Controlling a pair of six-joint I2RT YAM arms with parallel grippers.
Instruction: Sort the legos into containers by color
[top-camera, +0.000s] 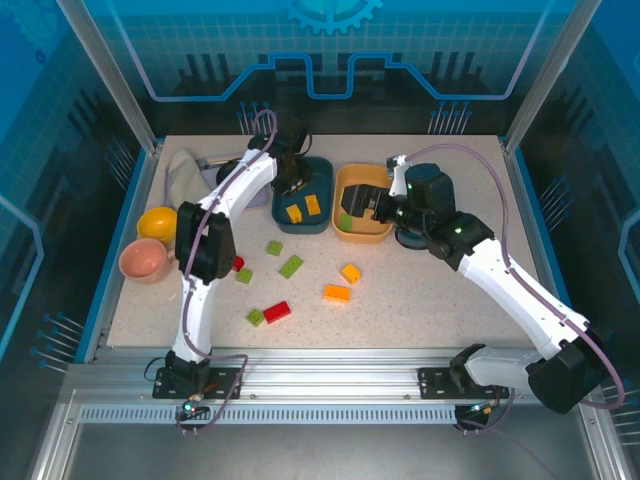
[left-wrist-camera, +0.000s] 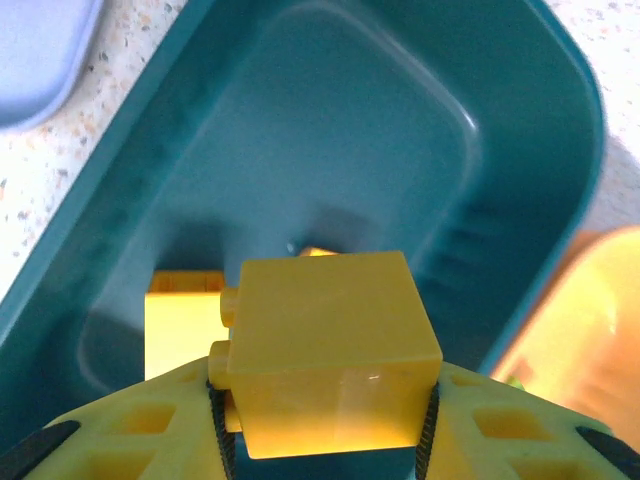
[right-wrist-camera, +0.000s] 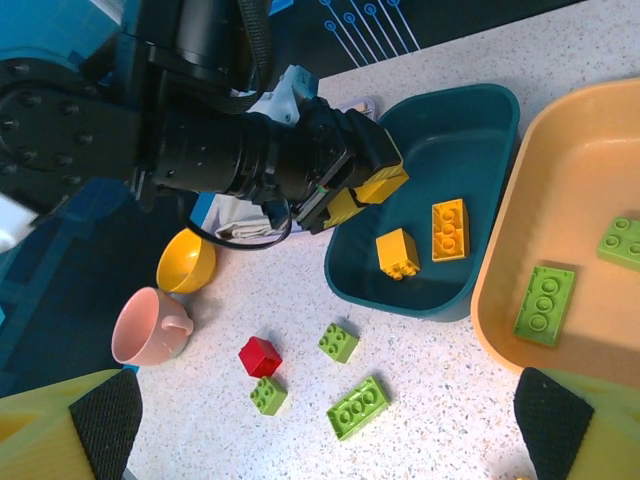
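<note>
My left gripper (left-wrist-camera: 325, 405) is shut on a yellow brick (left-wrist-camera: 325, 345) and holds it above a dark teal tray (left-wrist-camera: 400, 130). In the top view this gripper (top-camera: 291, 180) hangs over the back of that tray (top-camera: 322, 180), where two yellow bricks (top-camera: 293, 212) (top-camera: 312, 205) lie. My right gripper (top-camera: 362, 206) stands open with nothing between its fingers above the orange-tan tray (top-camera: 378, 236), which holds green bricks (right-wrist-camera: 543, 305) (right-wrist-camera: 622, 242). Loose on the table are green bricks (top-camera: 291, 266) (top-camera: 256, 317), red bricks (top-camera: 277, 311) (top-camera: 238, 263) and orange bricks (top-camera: 337, 293) (top-camera: 350, 273).
A yellow bowl (top-camera: 157, 222) and a pink cup (top-camera: 143, 260) stand at the left edge. A lavender tray (left-wrist-camera: 40, 50) and a grey cloth (top-camera: 184, 175) lie behind the left arm. Another dark teal tray (top-camera: 410, 240) sits partly under the right arm.
</note>
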